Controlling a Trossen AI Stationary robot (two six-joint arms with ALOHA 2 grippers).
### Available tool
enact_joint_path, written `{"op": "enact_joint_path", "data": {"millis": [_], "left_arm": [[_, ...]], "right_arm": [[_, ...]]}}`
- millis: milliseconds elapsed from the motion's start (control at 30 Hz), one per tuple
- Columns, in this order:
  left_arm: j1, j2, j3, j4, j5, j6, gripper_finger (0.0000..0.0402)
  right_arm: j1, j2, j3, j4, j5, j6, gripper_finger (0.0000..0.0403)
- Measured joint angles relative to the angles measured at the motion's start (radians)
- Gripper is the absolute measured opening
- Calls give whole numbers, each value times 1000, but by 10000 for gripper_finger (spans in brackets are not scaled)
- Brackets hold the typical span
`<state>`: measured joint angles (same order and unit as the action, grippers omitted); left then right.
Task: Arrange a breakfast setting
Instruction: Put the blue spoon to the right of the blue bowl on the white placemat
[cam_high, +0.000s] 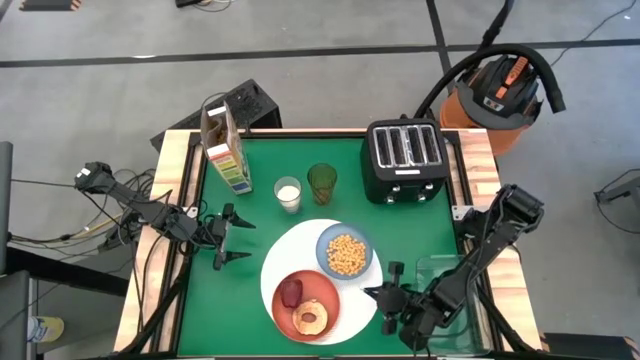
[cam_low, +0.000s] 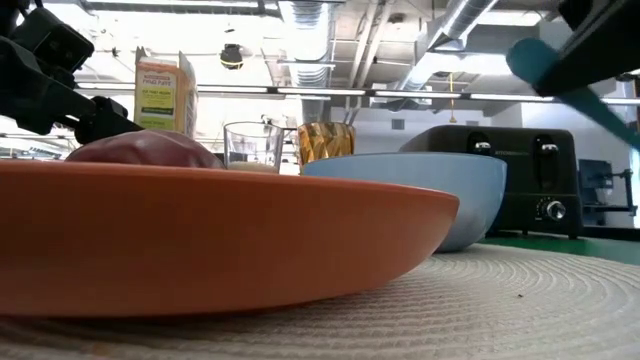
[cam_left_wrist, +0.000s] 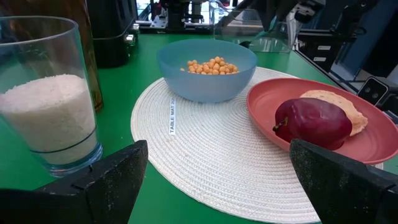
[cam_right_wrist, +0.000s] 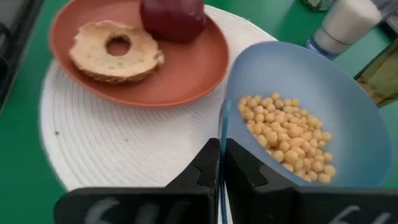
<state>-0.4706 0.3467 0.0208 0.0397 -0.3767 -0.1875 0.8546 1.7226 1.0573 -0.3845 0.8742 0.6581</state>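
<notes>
**Step in hand: set the spoon down beside the bowl.**
My right gripper (cam_right_wrist: 221, 149) is clamped shut on the blue-handled spoon (cam_low: 545, 65) over the table's front-right area, at the right edge of the woven table mat (cam_left_wrist: 205, 155). I would lower it flat, clear of the bowl's rim. The left gripper (cam_high: 232, 243) waits wide open and empty near the left edge. Count, front to back:
- one orange-red plate (cam_high: 330, 290), with one bagel half (cam_right_wrist: 115, 50) and one red fruit (cam_right_wrist: 173, 15)
- one light-blue bowl (cam_left_wrist: 205, 87)
- one clear container (cam_high: 440, 275)
- two glasses
- one toaster (cam_high: 403, 160)
- one cereal box (cam_high: 225, 150)

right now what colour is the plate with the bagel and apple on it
Orange-red. The plate shows best in the right wrist view, resting on the white woven mat.
</notes>
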Motion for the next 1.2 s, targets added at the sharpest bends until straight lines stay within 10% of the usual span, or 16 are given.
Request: {"op": "enact_joint_path", "data": {"millis": [367,900,1200], "left_arm": [[0,0,0,0,0,0,378],[0,0,0,0,0,0,378],[0,0,0,0,0,0,378]], "right_arm": [[0,0,3,64,5,-259,34],[-136,0,11,28,-525,-861,33],[-250,0,11,-75,-591,-905,33]]}}
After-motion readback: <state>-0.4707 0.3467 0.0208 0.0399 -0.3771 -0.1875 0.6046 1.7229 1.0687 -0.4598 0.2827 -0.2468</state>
